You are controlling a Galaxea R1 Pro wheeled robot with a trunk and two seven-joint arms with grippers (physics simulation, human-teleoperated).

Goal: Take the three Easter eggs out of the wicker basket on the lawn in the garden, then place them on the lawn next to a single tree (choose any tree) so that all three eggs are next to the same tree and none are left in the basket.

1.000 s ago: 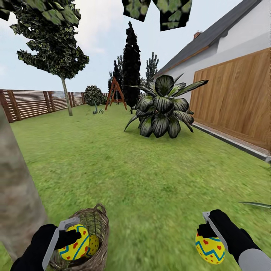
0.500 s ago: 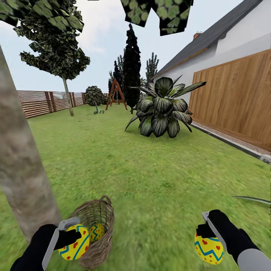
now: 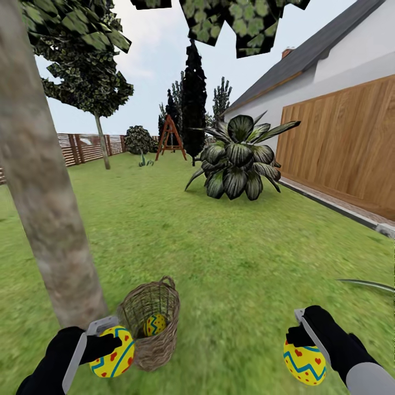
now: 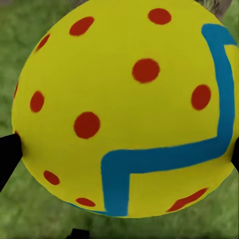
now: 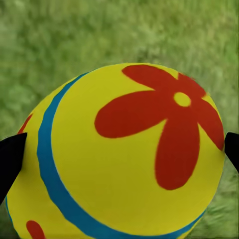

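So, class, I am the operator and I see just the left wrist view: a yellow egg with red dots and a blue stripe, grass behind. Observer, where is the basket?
Observer: The basket stands on the lawn just beside the left gripper, which holds your dotted egg.
Operator: Is anything left inside it?
Observer: Yes, one egg in the basket shows through the open top.
Operator: And the other arm?
Observer: The right gripper holds a second egg with a red flower on it, above the grass.
Operator: Is a tree near?
Observer: A thick pale trunk rises from the grass close beside the basket, on the robot's left.
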